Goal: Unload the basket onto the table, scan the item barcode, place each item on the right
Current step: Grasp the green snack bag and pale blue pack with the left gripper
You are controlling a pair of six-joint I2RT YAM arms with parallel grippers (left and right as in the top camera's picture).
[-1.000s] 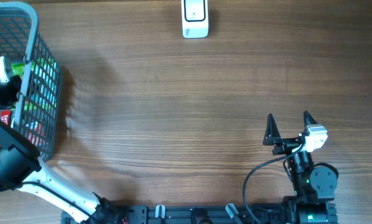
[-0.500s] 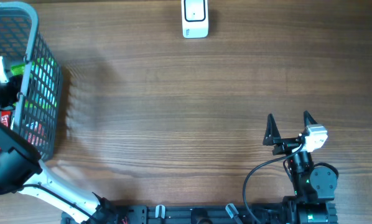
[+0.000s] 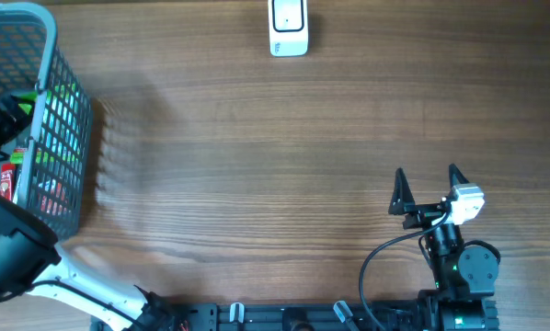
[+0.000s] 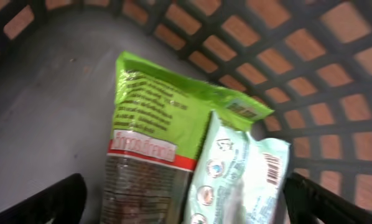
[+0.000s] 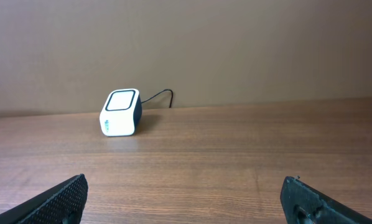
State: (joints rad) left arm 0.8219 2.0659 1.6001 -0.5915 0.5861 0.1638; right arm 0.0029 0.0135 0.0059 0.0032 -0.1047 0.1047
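Inside the grey mesh basket (image 3: 70, 119) at the table's left edge lie a green snack packet (image 4: 152, 102) and, partly over it, a pale mint packet (image 4: 239, 165) with a barcode (image 4: 272, 169) on its right edge. My left gripper (image 4: 186, 202) hangs open over both packets, one finger on each side, holding nothing. The white barcode scanner (image 3: 288, 28) stands at the far middle of the table, also visible as the scanner (image 5: 120, 112) in the right wrist view. My right gripper (image 3: 427, 188) rests open and empty near the front right, facing the scanner.
The basket's lattice wall (image 4: 310, 93) rises close behind and to the right of the packets. More red and green packaging (image 3: 50, 188) shows through the mesh. A thin cable (image 5: 158, 95) runs from the scanner toward the back wall.
My left arm has shifted inside the basket; its white wrist camera, seen above the rim earlier, no longer shows. The right arm has not moved.
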